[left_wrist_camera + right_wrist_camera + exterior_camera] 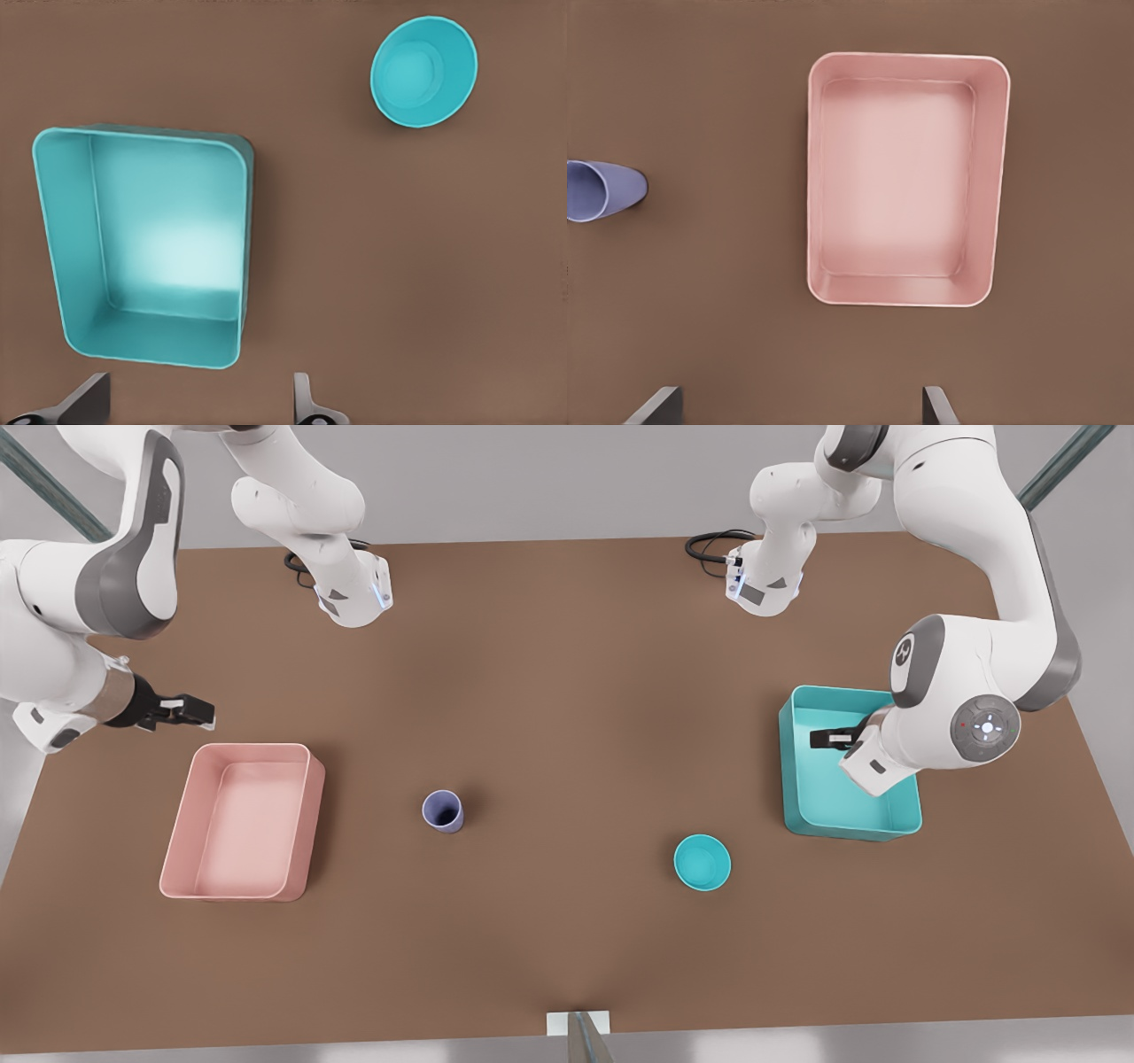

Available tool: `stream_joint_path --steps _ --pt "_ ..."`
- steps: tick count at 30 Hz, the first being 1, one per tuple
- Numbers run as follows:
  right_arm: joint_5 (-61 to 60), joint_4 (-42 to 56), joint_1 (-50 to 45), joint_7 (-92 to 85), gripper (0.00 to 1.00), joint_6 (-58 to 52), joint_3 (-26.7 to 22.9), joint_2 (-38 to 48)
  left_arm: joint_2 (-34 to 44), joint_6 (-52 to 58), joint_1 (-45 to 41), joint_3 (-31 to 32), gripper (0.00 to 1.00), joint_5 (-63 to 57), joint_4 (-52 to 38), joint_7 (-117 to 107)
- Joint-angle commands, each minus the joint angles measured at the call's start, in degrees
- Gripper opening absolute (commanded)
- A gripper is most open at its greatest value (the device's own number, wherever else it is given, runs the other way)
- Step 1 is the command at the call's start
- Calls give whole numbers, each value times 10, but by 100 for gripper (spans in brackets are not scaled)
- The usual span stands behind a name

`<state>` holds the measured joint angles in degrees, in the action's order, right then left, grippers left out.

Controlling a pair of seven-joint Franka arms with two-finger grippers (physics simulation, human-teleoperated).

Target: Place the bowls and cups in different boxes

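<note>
Two grippers spread, empty: left gripper [819, 738] over teal box [802, 797], right gripper [199, 709] nr pink box [182, 841].

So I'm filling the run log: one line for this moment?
left gripper: open, above teal box | right gripper: open, near pink box | cup, bowl: on table

The left arm's wrist is covering the teal box [833, 815]'s back right corner. The frame edge is cutting the cup [601, 190] in the right wrist view. Picture edges are clipping both grippers' fingers [656, 407] [306, 403].
</note>
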<state>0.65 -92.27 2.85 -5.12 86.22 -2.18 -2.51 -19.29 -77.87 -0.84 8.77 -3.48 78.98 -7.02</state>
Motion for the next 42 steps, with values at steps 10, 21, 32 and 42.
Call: stream_joint_path --steps 10,21,32,42 --pt "-33 -63 -140 86 100 181 2 -116 -342 -293 -220 -17 100 -41 -218 -161" --pt "-35 -27 -210 317 100 339 2 -250 -389 -292 -245 -29 100 -138 -199 -216" --pt "-56 -39 -238 327 100 339 2 -279 -419 -292 -239 -30 44 -137 -201 -139" --pt "-57 -92 -255 326 100 390 2 -288 -315 -118 -225 -44 21 -115 -185 -207"
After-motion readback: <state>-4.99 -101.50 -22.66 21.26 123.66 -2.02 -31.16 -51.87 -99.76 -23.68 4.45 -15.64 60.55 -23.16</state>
